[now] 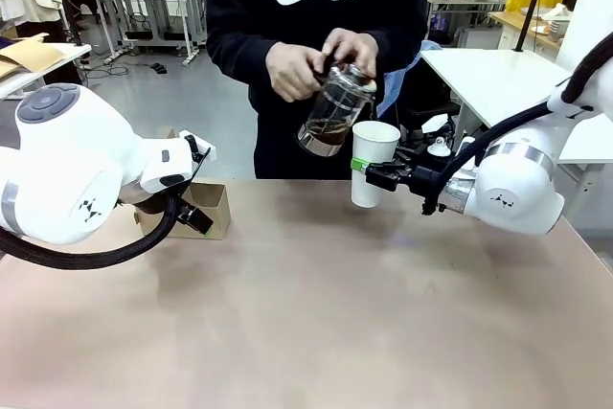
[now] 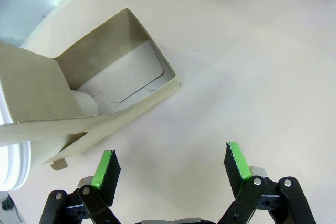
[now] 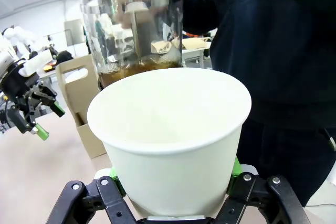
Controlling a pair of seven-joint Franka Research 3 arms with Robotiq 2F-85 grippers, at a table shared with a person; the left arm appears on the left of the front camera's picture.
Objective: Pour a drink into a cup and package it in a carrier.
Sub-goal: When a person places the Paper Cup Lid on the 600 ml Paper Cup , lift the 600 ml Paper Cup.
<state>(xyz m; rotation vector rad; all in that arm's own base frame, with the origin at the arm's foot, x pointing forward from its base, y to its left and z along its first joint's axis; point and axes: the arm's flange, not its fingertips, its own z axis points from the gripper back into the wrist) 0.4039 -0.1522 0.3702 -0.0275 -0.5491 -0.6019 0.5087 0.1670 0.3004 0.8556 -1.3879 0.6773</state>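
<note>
The cup (image 1: pixel 373 158), tall, white and without a lid, stands upright near the table's far edge with my right gripper (image 1: pixel 368 175) shut on its lower half. In the right wrist view the cup (image 3: pixel 169 129) sits between the green pads (image 3: pixel 113 174). A person tilts a glass jug (image 1: pixel 335 107) over its rim; the dark brown drink (image 3: pixel 137 68) lies in the jug's bottom. The brown cardboard carrier (image 1: pixel 209 206) stands at the left. My left gripper (image 2: pixel 171 163) hangs open just beside the carrier (image 2: pixel 105 77), holding nothing.
The person stands at the far side, both hands (image 1: pixel 292 71) on the jug. My left arm (image 1: pixel 67 165) bulks over the table's left part. The tan tabletop (image 1: pixel 316 313) stretches bare toward the front. A white table (image 1: pixel 488 69) stands behind at the right.
</note>
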